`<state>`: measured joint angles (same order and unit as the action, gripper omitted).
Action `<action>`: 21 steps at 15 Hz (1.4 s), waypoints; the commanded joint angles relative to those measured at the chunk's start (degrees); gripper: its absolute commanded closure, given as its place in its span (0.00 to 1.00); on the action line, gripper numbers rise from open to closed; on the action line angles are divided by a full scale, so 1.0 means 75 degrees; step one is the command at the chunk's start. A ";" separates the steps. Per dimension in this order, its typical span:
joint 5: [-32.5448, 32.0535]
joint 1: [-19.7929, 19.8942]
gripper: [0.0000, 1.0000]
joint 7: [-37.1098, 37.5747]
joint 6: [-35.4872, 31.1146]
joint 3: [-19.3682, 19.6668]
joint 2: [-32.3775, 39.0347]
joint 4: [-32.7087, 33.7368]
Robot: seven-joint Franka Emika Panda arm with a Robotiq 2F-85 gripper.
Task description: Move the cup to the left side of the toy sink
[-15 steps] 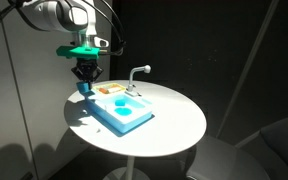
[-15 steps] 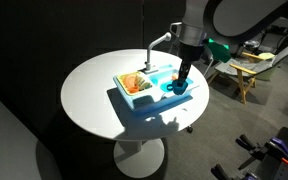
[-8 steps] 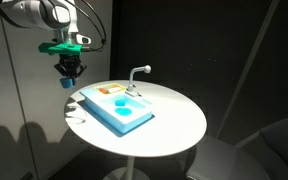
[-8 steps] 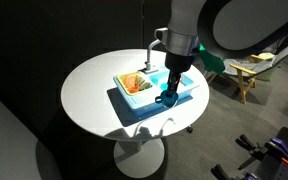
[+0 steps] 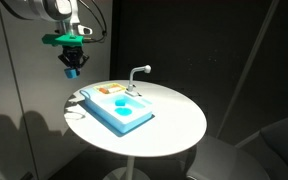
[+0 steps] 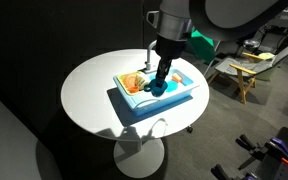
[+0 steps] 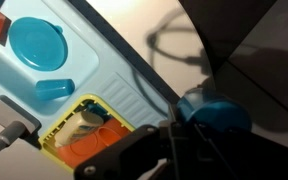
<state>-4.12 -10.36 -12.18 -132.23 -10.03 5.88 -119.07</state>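
Observation:
My gripper (image 5: pixel 71 68) is shut on the small bright blue cup (image 5: pixel 71 73) and holds it high in the air, off the end of the toy sink (image 5: pixel 117 110) that has the orange-white patch (image 5: pixel 108 90). The light blue sink lies flat on the round white table (image 5: pixel 174 125), with its white faucet (image 5: pixel 138 73) at the far side. In an exterior view the gripper (image 6: pixel 161 84) and cup (image 6: pixel 160 90) overlap the sink (image 6: pixel 179 95). In the wrist view the cup (image 7: pixel 222 112) sits between dark fingers (image 7: pixel 169 135), with the sink (image 7: pixel 94 50) below.
A round blue disc (image 7: pixel 36 42) and a small blue piece (image 7: pixel 56 90) lie on the sink. A wooden-framed folding chair (image 6: pixel 239 70) and dark equipment (image 6: pixel 269 155) stand beyond the table. Dark curtains (image 5: pixel 184 40) hang behind it.
My gripper has risen with the cup from just above the sink's end and moved outward past the table's edge, higher than before. The sink has not moved.

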 commanded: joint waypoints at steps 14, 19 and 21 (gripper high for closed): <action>-0.0654 -0.0179 0.99 0.0348 0.0200 0.0151 0.1329 0.1034; -0.0682 -0.0455 0.99 0.0418 0.0149 -0.0022 0.1330 0.0811; -0.0642 -0.0461 0.99 0.0413 0.0170 -0.0013 0.1336 0.0873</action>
<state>-7.45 -14.03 -10.65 -131.77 -9.96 16.72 -112.62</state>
